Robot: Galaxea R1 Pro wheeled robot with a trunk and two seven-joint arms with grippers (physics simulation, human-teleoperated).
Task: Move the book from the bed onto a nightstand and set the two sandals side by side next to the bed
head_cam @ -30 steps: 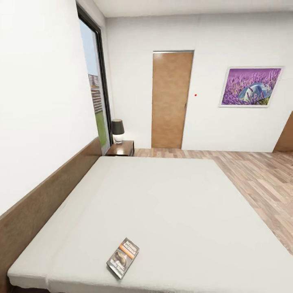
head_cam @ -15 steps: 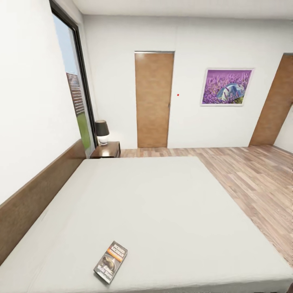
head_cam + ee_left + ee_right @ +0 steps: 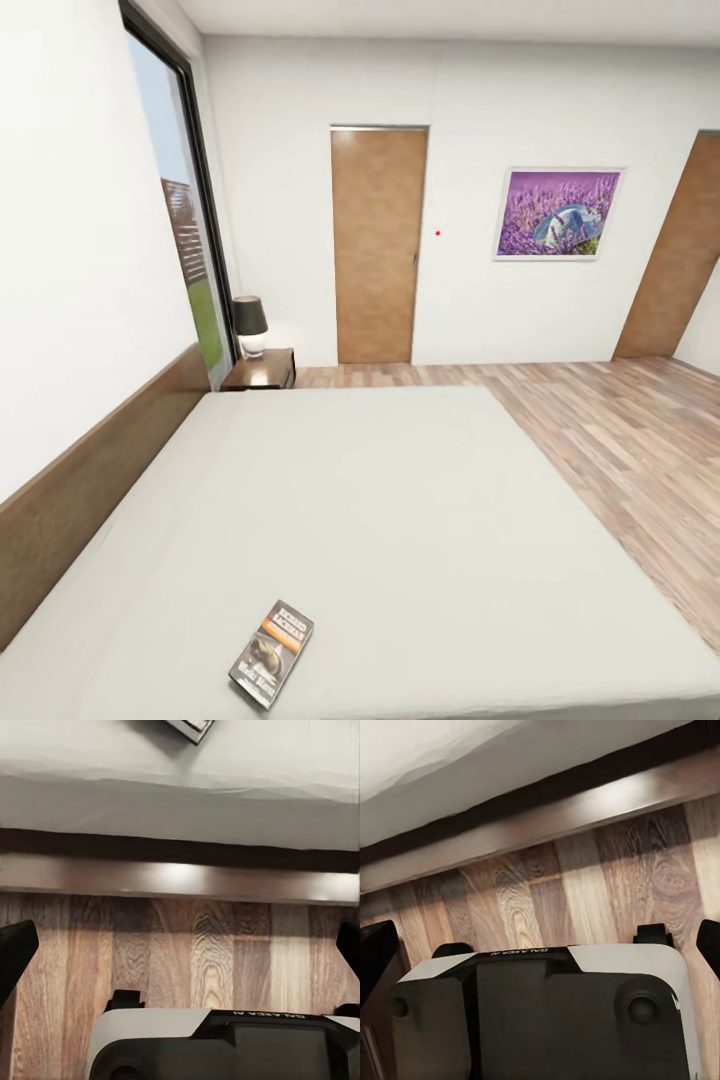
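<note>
Nearest of all, in the left wrist view, the left hand (image 3: 180,945) hangs over the light brown wood-plank floor (image 3: 187,945) with its two dark fingertips (image 3: 15,952) far apart at the picture's edges and nothing between them. Beyond it run the low dark brown wooden bed frame (image 3: 180,879) and the pale mattress edge, where a corner of the small thin dark-covered paperback book (image 3: 187,727) peeks in. The right wrist view is much the same: the right hand (image 3: 540,945) is spread wide and empty, one dark fingertip (image 3: 373,956) at each side, above the plank floor and just short of the bed frame (image 3: 555,814).

From the head camera, the book (image 3: 271,654) lies flat on the large bed with the plain grey-white mattress (image 3: 400,500), close to its near edge and left of middle, its cover facing up with an orange band and an animal picture. A brown wooden headboard (image 3: 90,480) runs along the bed's left side against the white wall. At the far left corner, just beside the bed, stands the small dark reddish-brown glossy nightstand (image 3: 262,372), bearing a small lamp with a black shade (image 3: 250,322). Next to it a tall dark-framed window (image 3: 185,220) rises. On the far wall are a tan wooden door (image 3: 377,245), a framed purple lavender picture (image 3: 558,213), and a second tan door (image 3: 672,255) at the right.
</note>
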